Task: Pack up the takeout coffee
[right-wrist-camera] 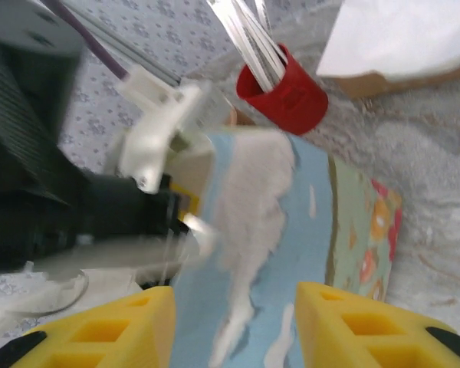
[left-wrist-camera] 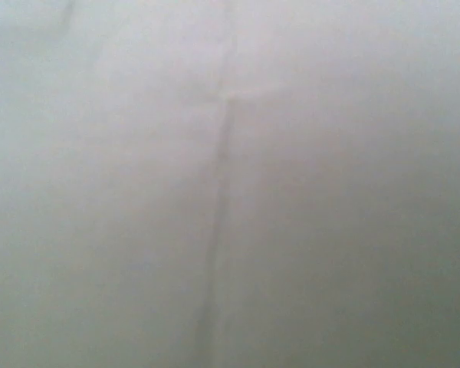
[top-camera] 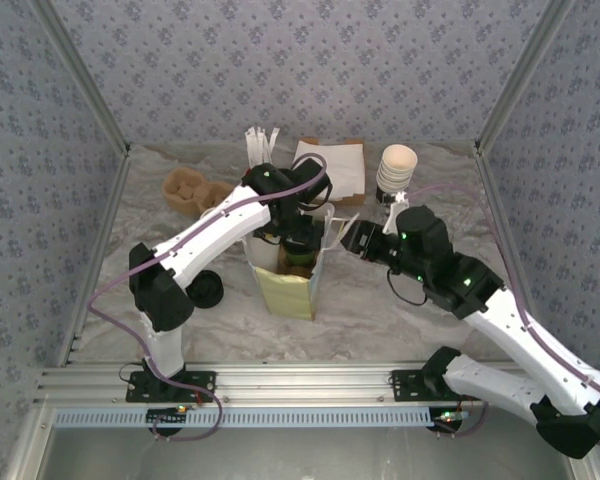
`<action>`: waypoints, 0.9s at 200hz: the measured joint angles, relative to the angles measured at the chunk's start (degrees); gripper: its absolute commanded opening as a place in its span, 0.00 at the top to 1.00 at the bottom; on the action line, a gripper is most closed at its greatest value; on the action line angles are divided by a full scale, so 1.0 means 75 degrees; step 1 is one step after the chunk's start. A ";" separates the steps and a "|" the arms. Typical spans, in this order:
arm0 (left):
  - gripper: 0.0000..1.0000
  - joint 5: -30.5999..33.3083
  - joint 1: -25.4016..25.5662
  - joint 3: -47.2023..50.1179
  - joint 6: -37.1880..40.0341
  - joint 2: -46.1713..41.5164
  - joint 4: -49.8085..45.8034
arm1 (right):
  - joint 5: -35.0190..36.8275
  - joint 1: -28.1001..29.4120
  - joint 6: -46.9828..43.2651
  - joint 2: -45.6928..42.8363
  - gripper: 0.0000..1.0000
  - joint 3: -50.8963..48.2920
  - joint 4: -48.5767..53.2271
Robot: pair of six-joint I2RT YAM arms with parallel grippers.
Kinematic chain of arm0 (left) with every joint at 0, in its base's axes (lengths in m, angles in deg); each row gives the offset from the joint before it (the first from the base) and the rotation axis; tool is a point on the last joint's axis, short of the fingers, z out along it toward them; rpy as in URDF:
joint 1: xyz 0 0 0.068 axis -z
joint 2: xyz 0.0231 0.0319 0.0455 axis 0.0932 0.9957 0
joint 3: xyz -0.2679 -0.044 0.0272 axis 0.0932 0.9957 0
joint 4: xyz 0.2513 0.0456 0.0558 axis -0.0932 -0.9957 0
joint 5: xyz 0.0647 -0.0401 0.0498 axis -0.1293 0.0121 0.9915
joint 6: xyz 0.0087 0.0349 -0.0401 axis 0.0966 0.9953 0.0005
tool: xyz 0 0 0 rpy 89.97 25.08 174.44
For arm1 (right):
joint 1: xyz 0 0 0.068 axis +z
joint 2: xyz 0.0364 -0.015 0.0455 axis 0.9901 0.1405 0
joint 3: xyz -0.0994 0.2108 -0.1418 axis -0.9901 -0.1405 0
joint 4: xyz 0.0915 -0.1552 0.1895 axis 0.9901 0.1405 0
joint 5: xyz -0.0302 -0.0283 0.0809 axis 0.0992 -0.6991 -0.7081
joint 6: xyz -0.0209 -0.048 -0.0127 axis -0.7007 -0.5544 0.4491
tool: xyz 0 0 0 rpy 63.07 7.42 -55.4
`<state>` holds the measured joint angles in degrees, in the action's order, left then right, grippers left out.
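The white-and-yellow paper bag [top-camera: 288,285] stands upright mid-table. My left gripper [top-camera: 298,248] reaches down into its mouth, fingers hidden by the bag's rim. A dark greenish shape [top-camera: 300,266] under it looks like the takeout coffee; whether the gripper touches it I cannot tell. The left wrist view is close against pale bag paper [left-wrist-camera: 230,184] with one crease. My right gripper [top-camera: 346,236] is at the bag's right rim. In the right wrist view it [right-wrist-camera: 234,337] stands open, its yellow fingertips [right-wrist-camera: 123,330] apart in front of the bag's blue printed side [right-wrist-camera: 307,230].
A red cup with white sticks [right-wrist-camera: 287,92] stands behind the bag. At the back right is a stack of white paper cups [top-camera: 397,170], with white napkins on brown card [top-camera: 338,165] beside it. A brown pulp carrier [top-camera: 192,190] and a black round lid [top-camera: 205,288] lie left.
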<state>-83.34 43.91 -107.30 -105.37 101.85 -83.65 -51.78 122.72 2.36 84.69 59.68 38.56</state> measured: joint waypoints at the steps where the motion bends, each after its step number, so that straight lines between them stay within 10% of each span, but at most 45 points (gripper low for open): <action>1: 0.01 -0.0006 0.0000 0.0000 -0.0003 0.0000 0.0000 | -0.0009 -0.0017 -0.0017 0.0003 0.51 0.0020 0.0012; 65: 0.01 -0.0134 0.0000 0.0242 0.0210 -0.0058 0.0082 | -0.1364 -0.2107 -0.1037 0.0015 0.42 0.0493 0.0391; 180: 0.01 -0.0082 0.0105 -0.0597 0.0335 -0.0055 -0.0219 | -0.3768 -0.2005 -0.2579 0.1655 0.41 0.0609 -0.0854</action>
<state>-83.95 44.70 -111.78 -102.86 101.44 -85.29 -80.04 107.68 -16.98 97.10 64.25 32.16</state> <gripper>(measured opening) 0.993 0.593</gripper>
